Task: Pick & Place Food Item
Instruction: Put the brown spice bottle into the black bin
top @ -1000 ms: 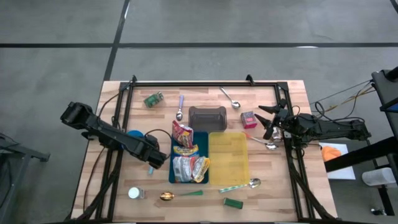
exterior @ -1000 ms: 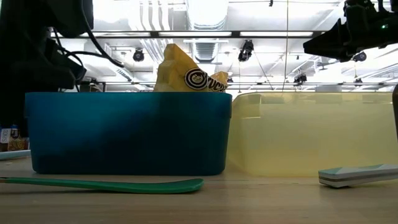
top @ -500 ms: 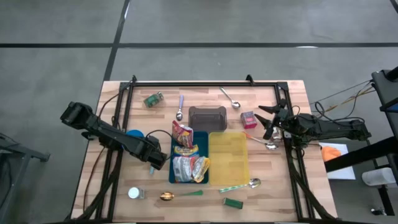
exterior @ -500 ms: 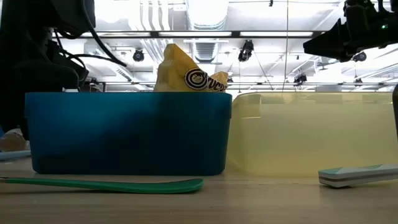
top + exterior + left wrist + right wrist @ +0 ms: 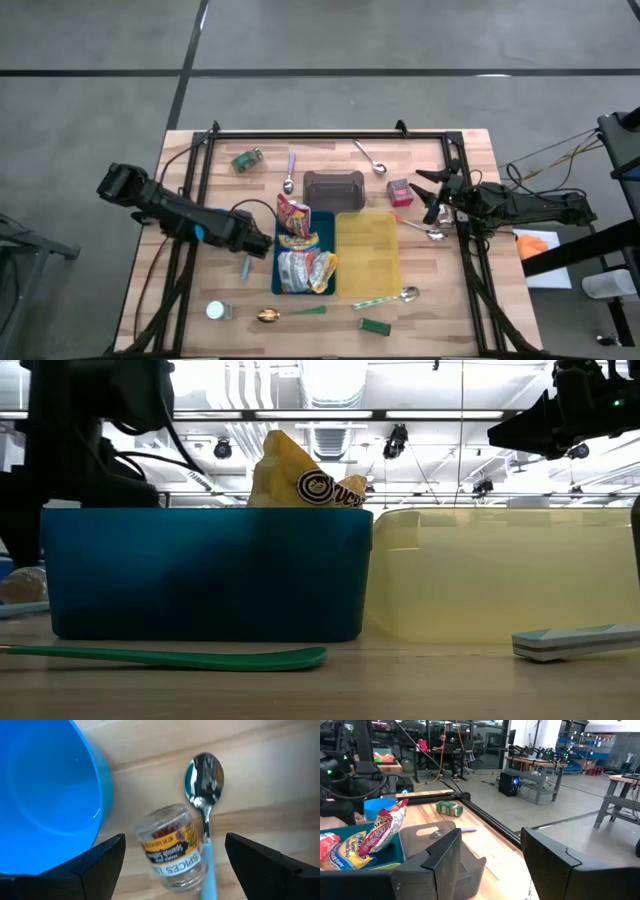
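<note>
high view looks straight down on the whole table, low view sits at tabletop height right against the blue bin [image 5: 205,572] both show, left wrist is close over the wood, right wrist looks across toward the room.

A: What can't you make out?

B: From above, the left arm covers most of the blue bowl [image 5: 216,214]. In the low view the blue bin [image 5: 205,572] hides its snack bags; only one yellow bag's top [image 5: 300,482] pokes out.

A: And the wrist cameras?

B: The left one shows the whole spice jar, but the blue-handled spoon [image 5: 204,795] runs out of the picture. The jar's label is blurred, partly legible.

A: Small stuff?

B: A green object [image 5: 375,325] near the counter's [image 5: 450,310] front edge is too small to identify.
</note>
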